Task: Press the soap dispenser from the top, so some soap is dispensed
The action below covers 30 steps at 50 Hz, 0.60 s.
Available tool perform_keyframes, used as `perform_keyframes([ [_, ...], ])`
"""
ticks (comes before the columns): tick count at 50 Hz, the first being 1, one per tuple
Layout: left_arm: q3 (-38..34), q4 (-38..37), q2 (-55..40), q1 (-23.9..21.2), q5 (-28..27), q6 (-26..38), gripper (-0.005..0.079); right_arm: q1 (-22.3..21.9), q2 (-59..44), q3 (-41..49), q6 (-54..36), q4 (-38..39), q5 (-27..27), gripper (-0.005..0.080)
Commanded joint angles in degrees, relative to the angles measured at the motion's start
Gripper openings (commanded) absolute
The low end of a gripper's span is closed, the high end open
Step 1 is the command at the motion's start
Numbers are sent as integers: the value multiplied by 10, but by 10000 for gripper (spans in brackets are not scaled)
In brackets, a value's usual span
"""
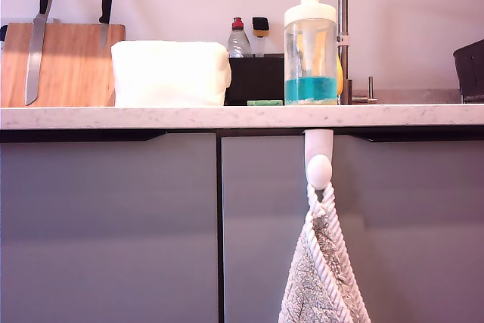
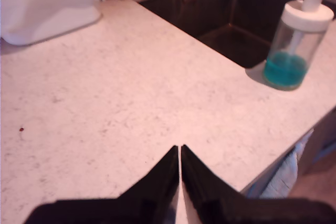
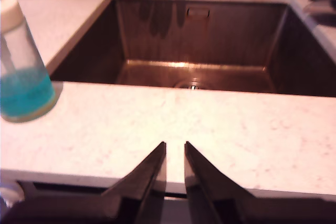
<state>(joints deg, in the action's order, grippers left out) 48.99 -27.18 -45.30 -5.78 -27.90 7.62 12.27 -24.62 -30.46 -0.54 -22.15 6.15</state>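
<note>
**Above the table, both pincers wait short of the pump**

Near the table's front edge, just beside the sink (image 3: 199,40), stands the soap dispenser (image 1: 311,39), upright, with its white pump top raised and untouched. Teal soap (image 1: 310,90) fills only the lower part of the clear bottle. The exterior view shows the bottle right of centre, in front of the tap (image 1: 345,5), with a white folded cloth (image 1: 171,73) well apart toward that view's left and a hanging towel (image 1: 324,277) below the table (image 2: 131,103) edge.

My first pincer (image 2: 180,156) hangs over bare table with its black tips pressed together, holding nothing; the dispenser sits well apart from it. My second pincer (image 3: 175,153) hovers over the strip of table in front of the sink, its tips a narrow slit apart, also empty, with the bottle off to one side.

By my judgement the task is at the approach step: nothing has met the pump. The next move calls for one pincer to rise above the pump top, centre over it, then push straight down, so the bottle is not tipped toward the sink.
</note>
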Motion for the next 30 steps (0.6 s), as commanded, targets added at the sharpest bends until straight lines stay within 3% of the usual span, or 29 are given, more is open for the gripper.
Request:
perform_keyframes([
  [1, -36, 23, 16, 4, 1, -17, -23, -5, 24, 24, 7, 7, -2, 81],
  [12, -117, 71, 75, 4, 23, -32, -23, -6, 109, 79, 27, 28, 10, 81],
  [20, -168, 100, 122, 4, 40, -46, -23, -6, 168, 109, 51, 31, 60, 81],
  [30, -207, 101, 177, 4, 54, -49, -23, -6, 212, 132, 51, 30, 63, 81],
])
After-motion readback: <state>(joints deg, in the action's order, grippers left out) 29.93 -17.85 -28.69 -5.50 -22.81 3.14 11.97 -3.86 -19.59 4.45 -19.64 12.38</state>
